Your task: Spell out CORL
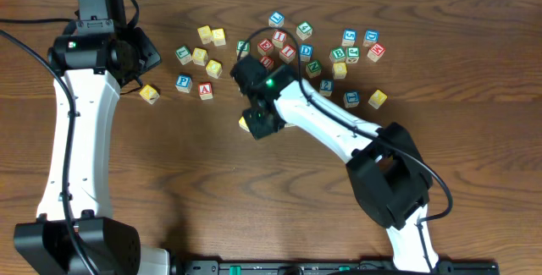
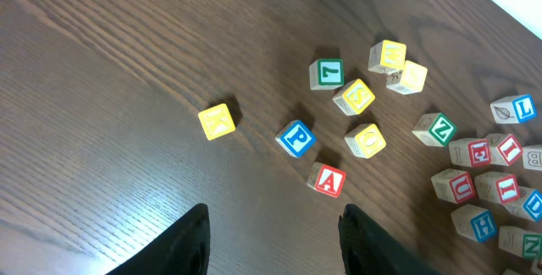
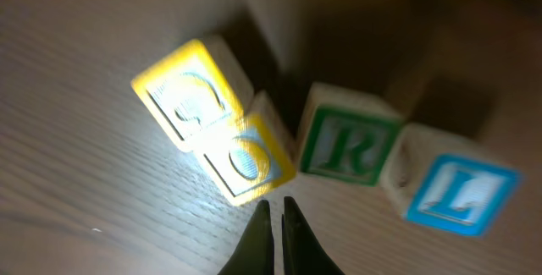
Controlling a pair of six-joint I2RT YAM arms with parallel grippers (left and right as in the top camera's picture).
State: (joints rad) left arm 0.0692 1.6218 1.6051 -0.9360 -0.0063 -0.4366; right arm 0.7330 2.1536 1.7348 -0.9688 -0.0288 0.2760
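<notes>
In the right wrist view four letter blocks lie in a rough row: a yellow C block (image 3: 182, 89), a yellow O block (image 3: 247, 158) tilted against it, a green R block (image 3: 343, 144) and a blue L block (image 3: 453, 192). My right gripper (image 3: 275, 203) is shut and empty, its tips just below the O block. In the overhead view the right gripper (image 1: 261, 116) covers this row; only a yellow corner (image 1: 244, 123) shows. My left gripper (image 2: 273, 220) is open and empty above bare wood, near a red A block (image 2: 328, 179).
Loose blocks lie scattered at the back: a yellow block (image 1: 150, 94), a blue P block (image 1: 184, 82), a red A block (image 1: 205, 90), and a cluster of several more (image 1: 339, 53) behind the right arm. The left arm base (image 1: 102, 42) stands at front left.
</notes>
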